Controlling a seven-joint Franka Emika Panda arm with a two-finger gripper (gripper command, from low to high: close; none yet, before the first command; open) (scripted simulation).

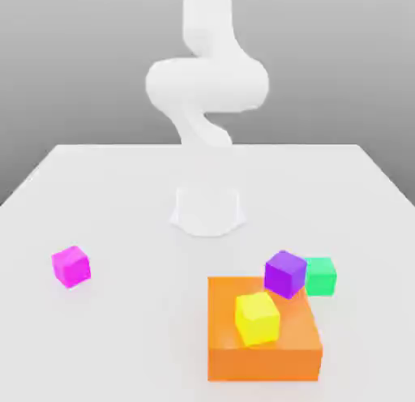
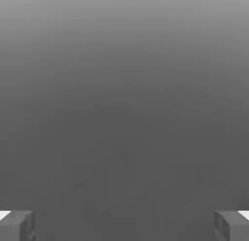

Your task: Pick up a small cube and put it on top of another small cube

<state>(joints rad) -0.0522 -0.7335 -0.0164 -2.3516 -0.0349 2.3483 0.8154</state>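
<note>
The two-finger claw [image 2: 124, 225] stands wide open, its grey fingertips [image 2: 17, 224] far apart, holding nothing. On the white table [image 1: 121, 198], a small yellow cube [image 1: 258, 318] rests on a large flat orange block [image 1: 263, 335], and a small purple cube [image 1: 285, 273] sits at the block's far corner, just beside a small green cube [image 1: 322, 275]. A small magenta cube [image 1: 71, 266] lies well apart on the exterior view's left, with the white arm [image 1: 207, 84] rising behind.
</note>
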